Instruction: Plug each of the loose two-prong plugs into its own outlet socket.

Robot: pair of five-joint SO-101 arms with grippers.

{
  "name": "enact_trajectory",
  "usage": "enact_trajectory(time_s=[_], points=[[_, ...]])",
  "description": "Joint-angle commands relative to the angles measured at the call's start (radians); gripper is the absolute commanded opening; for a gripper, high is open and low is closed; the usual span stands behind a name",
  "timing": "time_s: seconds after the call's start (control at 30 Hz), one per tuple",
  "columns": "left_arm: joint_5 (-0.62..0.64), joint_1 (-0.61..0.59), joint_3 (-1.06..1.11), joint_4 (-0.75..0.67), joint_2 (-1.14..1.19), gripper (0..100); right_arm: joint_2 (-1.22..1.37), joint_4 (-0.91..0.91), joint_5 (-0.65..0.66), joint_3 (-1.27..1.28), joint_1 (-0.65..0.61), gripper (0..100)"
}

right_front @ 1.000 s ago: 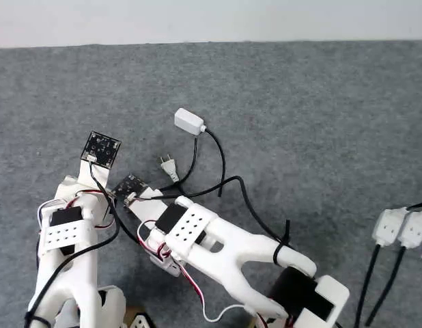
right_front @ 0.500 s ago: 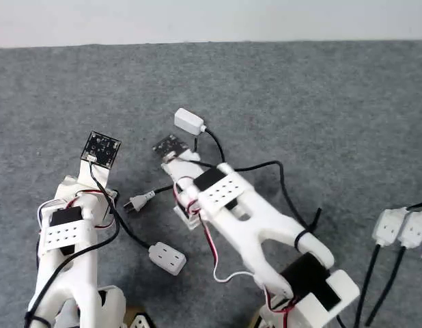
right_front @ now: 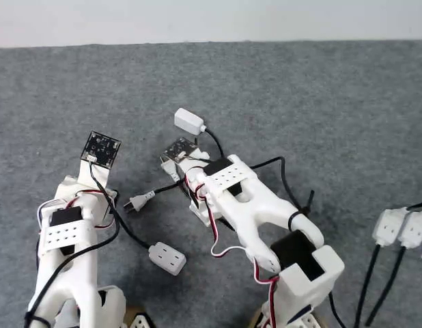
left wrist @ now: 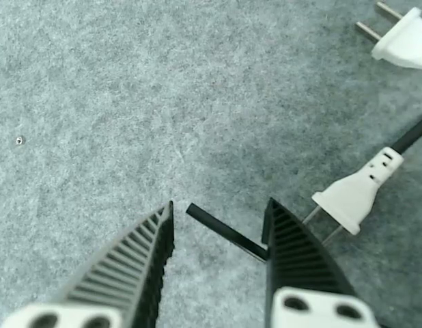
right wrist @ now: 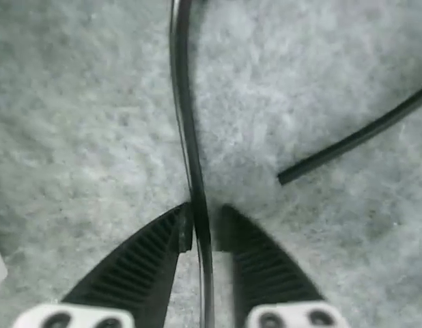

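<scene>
A: The grey table [right_front: 320, 102] is spread right across the high view, and the right arm [right_front: 265, 212] is stretched up from five o'clock to the centre.

B: The left arm [right_front: 64, 236] is parked at eight o'clock. The left gripper [left wrist: 221, 203] is held wide open over the carpet. Nothing is gripped, though a cut cord end [left wrist: 221, 229] is seen lying between the fingers [left wrist: 139, 260].

A: And the right gripper [right wrist: 205, 210]? Its ribbed pads [right wrist: 153, 256] are drawn almost together around a black cord [right wrist: 184, 102], which is laid against one of them.

B: Sockets now. A white outlet socket [right_front: 188, 121] is set at eleven o'clock, just past the right arm's tip. A three-hole socket [right_front: 167, 258] is found at seven o'clock, and two white blocks [right_front: 388, 225] are lined up at four o'clock by the edge.

A: Plugs! One two-prong plug [right_front: 134, 202] is left loose at eight o'clock, between the arms, just beside the left gripper. A second plug [left wrist: 405, 46] is spotted farther off, its prongs bared.
</scene>
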Motion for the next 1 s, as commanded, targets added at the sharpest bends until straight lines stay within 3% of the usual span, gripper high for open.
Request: enact_trajectory(time_s=[0.0,0.23,0.63,0.77,0.97], points=[[-0.011,0.002,-0.010,0.008,-0.023,20,-0.013,0.045,0.011,-0.046,0.008,0.4],[-0.011,0.002,-0.010,0.008,-0.023,20,-0.265,0.285,0.008,-0.048,0.010,0.8],[-0.011,0.002,-0.010,0.006,-0.023,20,-0.943,0.630,0.018,-0.092,0.225,0.8],[-0.011,0.002,-0.010,0.006,-0.023,20,-1.013,0.748,0.028,-0.210,0.285,0.8],[-0.011,0.002,-0.010,0.006,-0.023,20,-0.918,0.710,0.106,-0.245,0.430,0.8]])
